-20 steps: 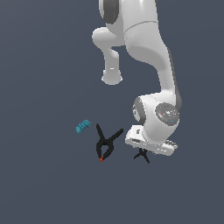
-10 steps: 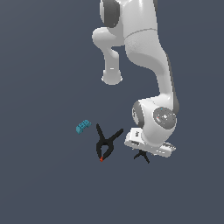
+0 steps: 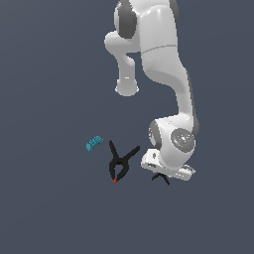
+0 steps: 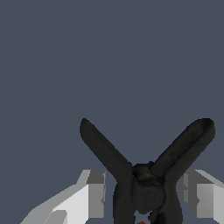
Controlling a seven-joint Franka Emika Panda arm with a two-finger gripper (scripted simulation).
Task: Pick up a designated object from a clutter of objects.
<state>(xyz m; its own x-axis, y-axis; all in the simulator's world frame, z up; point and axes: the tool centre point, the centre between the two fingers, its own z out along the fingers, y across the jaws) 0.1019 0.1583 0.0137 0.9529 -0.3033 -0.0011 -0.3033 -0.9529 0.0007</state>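
In the wrist view the small black spring clamp (image 4: pixel 146 183) lies on the floor between the spread fingers (image 4: pixel 97 192) of the gripper (image 4: pixel 146 194), which stand either side of its pivot without visibly touching it. Approach and descent appear complete; closing and lifting remain. Farther off, the larger black clamp (image 3: pixel 120 162) and blue toy block (image 3: pixel 94 143) lie untouched.

Your hand (image 4: pixel 142 197) straddles the small clamp (image 4: pixel 146 175), with a slim gap at each finger (image 4: pixel 94 194). In the exterior view the larger clamp (image 3: pixel 120 163) lies just beside it at 9 o'clock, and the blue block (image 3: pixel 94 143) sits farther out at 10; 3 to 6 o'clock lies open.
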